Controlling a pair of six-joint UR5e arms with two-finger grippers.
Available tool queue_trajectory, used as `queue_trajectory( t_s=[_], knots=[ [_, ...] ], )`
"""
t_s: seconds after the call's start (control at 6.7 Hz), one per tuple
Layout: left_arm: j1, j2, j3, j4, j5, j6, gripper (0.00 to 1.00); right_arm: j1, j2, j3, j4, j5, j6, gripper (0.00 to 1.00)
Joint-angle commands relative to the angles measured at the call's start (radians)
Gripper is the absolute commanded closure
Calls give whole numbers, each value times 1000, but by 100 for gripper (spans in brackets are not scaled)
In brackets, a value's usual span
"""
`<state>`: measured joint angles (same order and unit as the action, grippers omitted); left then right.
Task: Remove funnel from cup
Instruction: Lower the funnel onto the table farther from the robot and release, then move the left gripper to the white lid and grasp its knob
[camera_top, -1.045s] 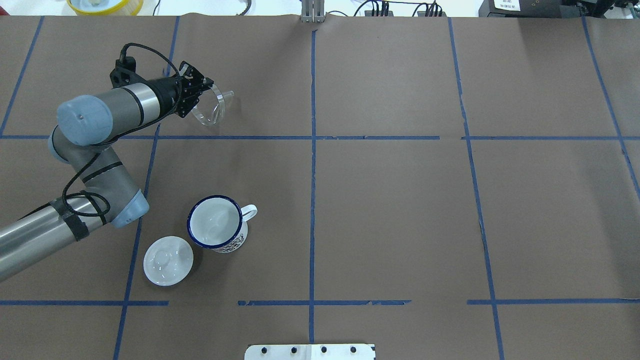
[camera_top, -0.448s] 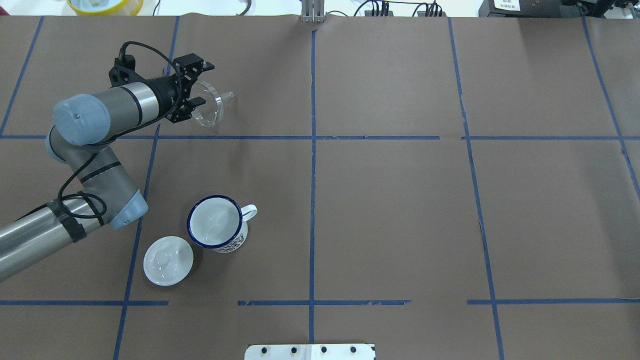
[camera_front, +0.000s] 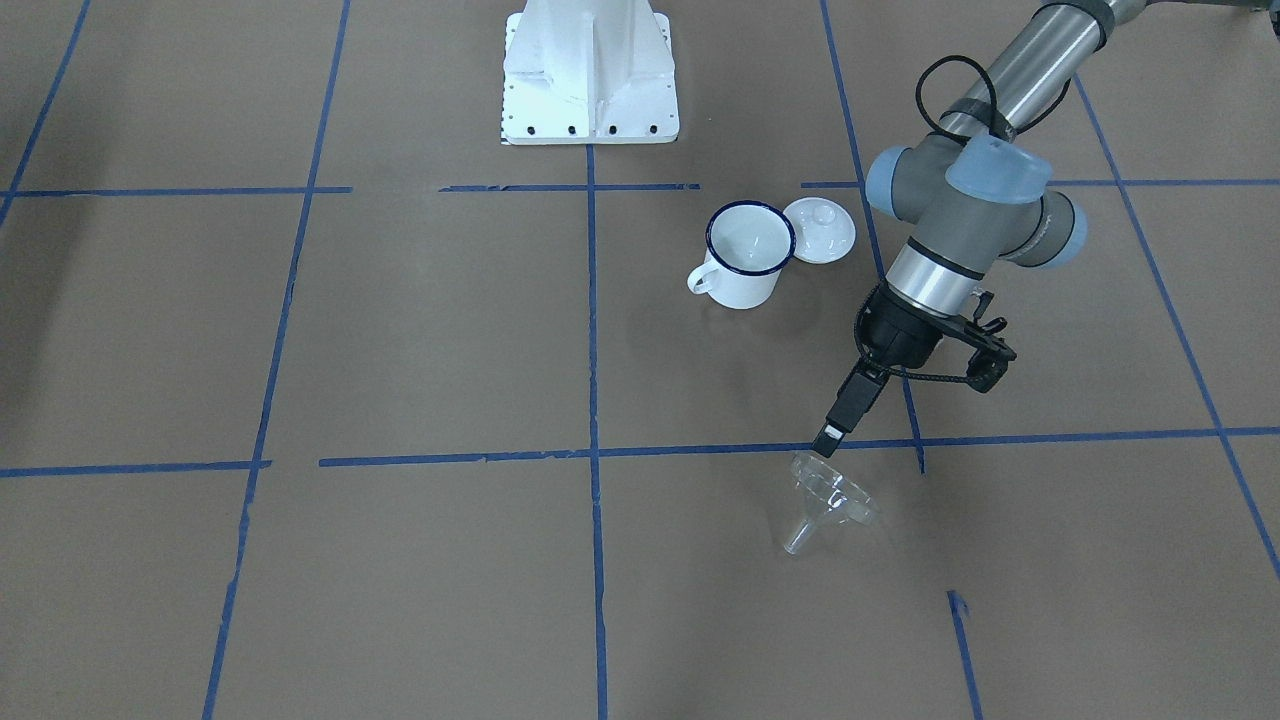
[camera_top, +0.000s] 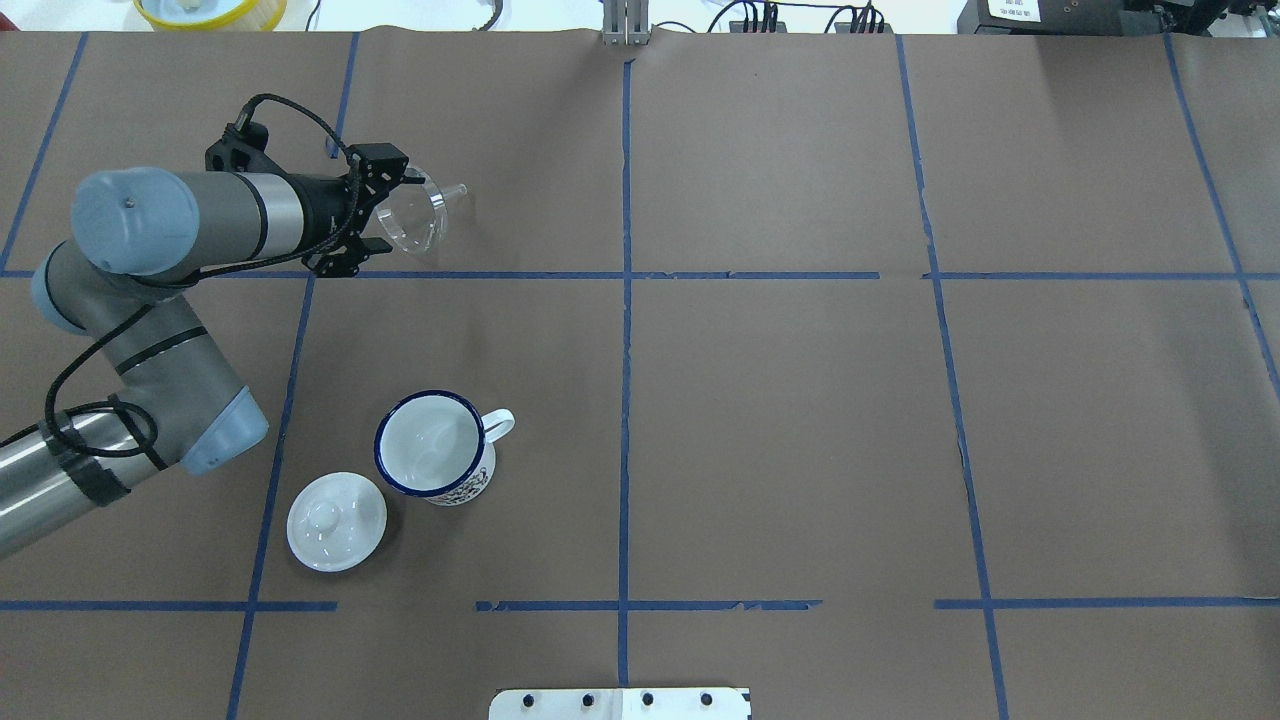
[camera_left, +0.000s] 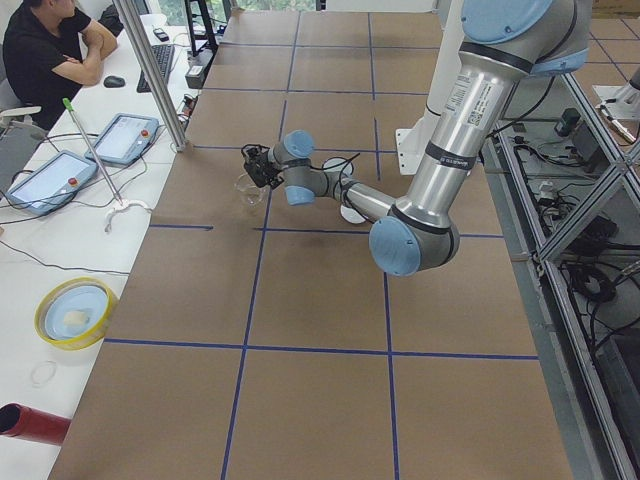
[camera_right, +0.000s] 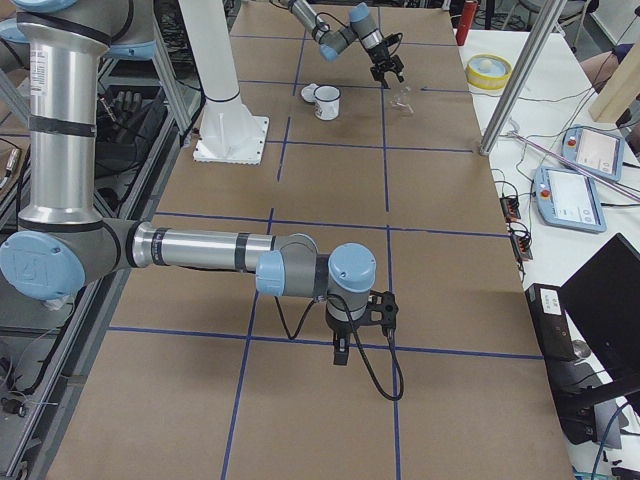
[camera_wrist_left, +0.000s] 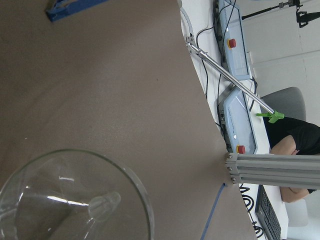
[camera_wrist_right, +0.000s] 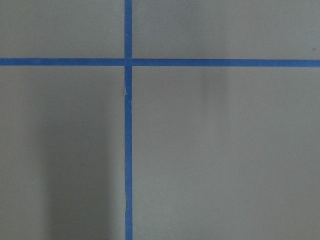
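The clear funnel (camera_top: 420, 214) lies on its side on the brown table, spout pointing away from my left arm; it also shows in the front view (camera_front: 826, 503) and fills the lower left of the left wrist view (camera_wrist_left: 75, 200). My left gripper (camera_top: 385, 212) is open and empty, just left of the funnel's wide rim, and in the front view (camera_front: 830, 440) it stands just above that rim. The white mug with a blue rim (camera_top: 435, 455) stands upright and empty, well apart from the funnel. My right gripper (camera_right: 340, 350) hangs over bare table far away; it is open.
A round white knobbed lid (camera_top: 336, 521) lies next to the mug. The robot's white base plate (camera_front: 590, 70) is at the near table edge. A yellow round dish (camera_top: 210, 10) sits beyond the far edge. Blue tape lines cross the table.
My left gripper has let go of the funnel's rim, opened and drawn back to the left, and the arm has swung left. The funnel stays lying on the table.
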<state>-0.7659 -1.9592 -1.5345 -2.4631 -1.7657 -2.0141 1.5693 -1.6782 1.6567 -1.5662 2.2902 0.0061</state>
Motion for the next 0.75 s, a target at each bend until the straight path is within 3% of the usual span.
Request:
queue_trajectory(
  t_s=[0.0, 0.15, 0.3, 0.45, 0.6],
  knots=[
    [-4, 110, -276, 419, -131, 201, 0, 0, 0, 0, 0, 0, 0, 0],
    [-7, 168, -386, 555, -144, 245, 0, 0, 0, -1, 0, 0, 0, 0],
    [8, 277, -482, 585, -146, 245, 0, 0, 0, 0, 0, 0, 0, 0],
    [87, 372, -559, 587, -140, 244, 0, 0, 0, 0, 0, 0, 0, 0],
    [194, 425, -575, 587, -123, 232, 0, 0, 0, 0, 0, 0, 0, 0]
  ],
)
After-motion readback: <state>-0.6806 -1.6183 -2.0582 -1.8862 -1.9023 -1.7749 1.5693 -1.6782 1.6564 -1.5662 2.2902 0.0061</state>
